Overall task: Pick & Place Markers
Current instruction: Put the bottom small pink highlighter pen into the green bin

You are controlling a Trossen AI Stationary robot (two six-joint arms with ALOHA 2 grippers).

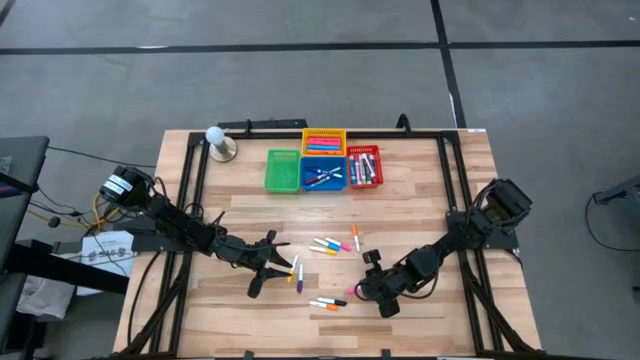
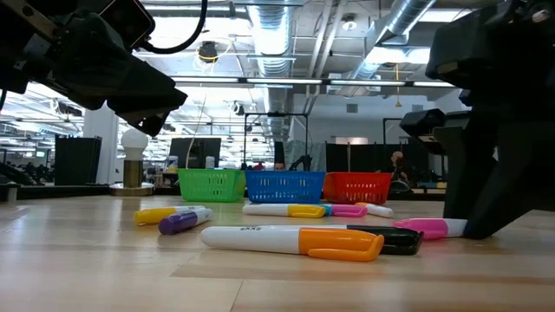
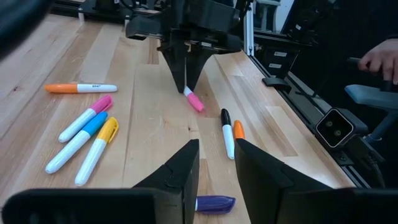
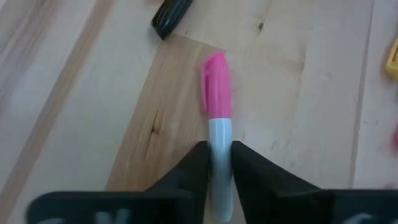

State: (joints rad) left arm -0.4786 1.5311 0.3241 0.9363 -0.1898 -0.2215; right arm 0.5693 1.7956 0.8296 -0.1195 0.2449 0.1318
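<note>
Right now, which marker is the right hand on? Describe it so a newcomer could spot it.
Start at the wooden table and go to its near right part, where the right hand reaches down. Between its fingers lies a white marker with a pink cap. It is the only marker with a hand closed on it; a black-capped one lies free just beyond.

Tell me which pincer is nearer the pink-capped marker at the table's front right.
Right. The right pincer is closed on the pink-capped marker; the left pincer sits open across the table beside the purple and yellow markers.
</note>
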